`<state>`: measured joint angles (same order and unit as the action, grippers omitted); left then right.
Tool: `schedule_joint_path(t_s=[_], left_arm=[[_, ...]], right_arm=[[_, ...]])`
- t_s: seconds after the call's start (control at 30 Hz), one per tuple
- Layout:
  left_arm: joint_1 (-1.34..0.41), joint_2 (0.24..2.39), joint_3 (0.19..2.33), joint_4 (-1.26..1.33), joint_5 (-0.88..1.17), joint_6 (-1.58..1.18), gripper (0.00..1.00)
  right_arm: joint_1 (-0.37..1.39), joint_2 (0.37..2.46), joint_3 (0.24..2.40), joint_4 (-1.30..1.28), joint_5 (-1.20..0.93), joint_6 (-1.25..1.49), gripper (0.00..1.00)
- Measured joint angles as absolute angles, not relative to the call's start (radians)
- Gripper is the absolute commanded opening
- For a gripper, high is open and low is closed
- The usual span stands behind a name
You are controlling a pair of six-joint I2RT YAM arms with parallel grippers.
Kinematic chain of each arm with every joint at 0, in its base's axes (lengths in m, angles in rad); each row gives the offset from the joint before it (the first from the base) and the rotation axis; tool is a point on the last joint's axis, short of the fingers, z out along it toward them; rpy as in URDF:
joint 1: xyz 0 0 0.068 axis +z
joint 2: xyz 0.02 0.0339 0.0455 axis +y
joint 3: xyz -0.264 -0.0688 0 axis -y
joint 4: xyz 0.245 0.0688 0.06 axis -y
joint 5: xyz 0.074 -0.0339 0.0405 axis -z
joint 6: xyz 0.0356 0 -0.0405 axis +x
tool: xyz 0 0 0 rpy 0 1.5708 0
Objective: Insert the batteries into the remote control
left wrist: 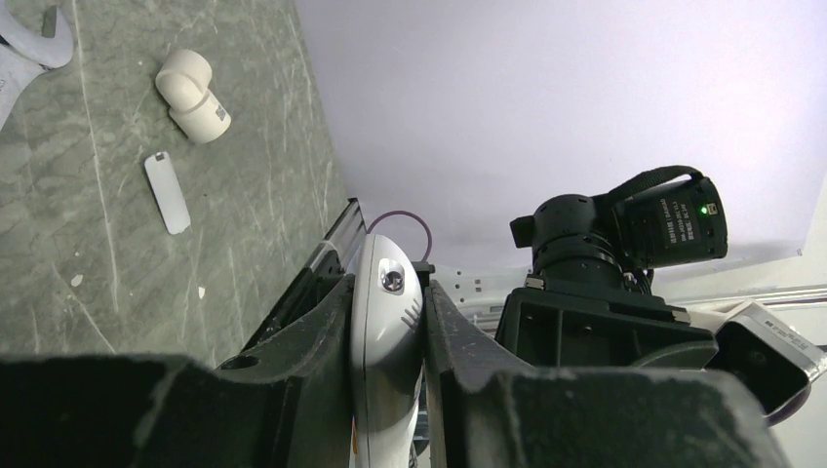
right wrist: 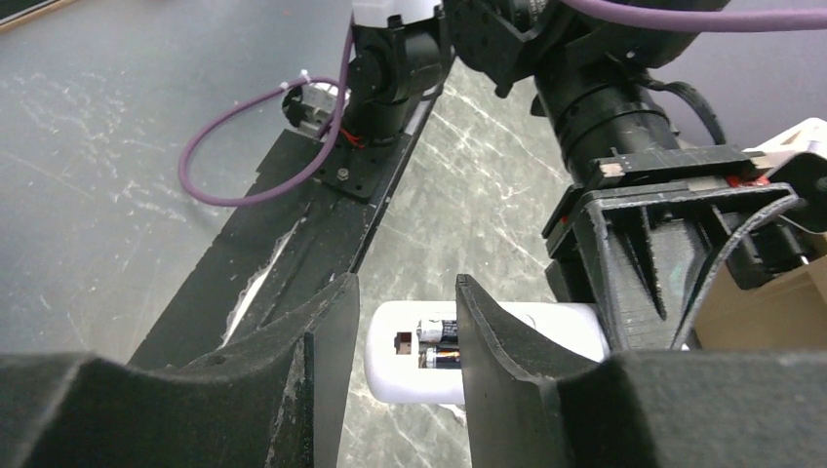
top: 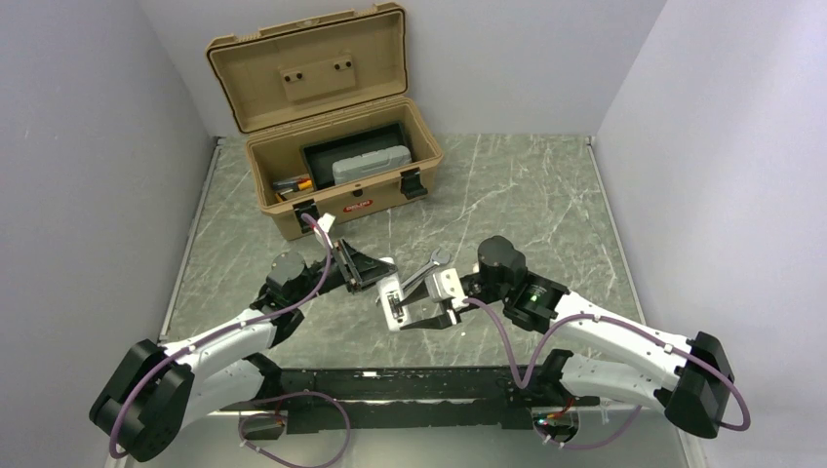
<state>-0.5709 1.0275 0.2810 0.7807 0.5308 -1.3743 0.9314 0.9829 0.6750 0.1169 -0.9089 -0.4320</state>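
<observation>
Left gripper clamps the remote control mid-frame; right gripper, jaws parted and empty, should press the batteries flat, gently.

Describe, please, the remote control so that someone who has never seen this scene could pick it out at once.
From the tan toolbox at the back, come forward to the left gripper, which clamps the remote control in its jaws. It is a slim white bar with batteries showing in its open recess, unlike the silver wrench beside it.
</observation>
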Motion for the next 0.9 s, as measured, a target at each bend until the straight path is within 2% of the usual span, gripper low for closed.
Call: schedule_joint_path(t_s=[0.37,0.9], left_arm=[[-0.571,1.028,0.281,0.784,0.538,-1.382,0.0],[-0.573,1.032,0.281,0.825,0.553,-1.409,0.0]], right_arm=[[0.931,1.035,0.676,0.06,-0.953,-0.524,0.39],[0.932,1.056,0.676,0.063,-0.961,-0.541,0.39]])
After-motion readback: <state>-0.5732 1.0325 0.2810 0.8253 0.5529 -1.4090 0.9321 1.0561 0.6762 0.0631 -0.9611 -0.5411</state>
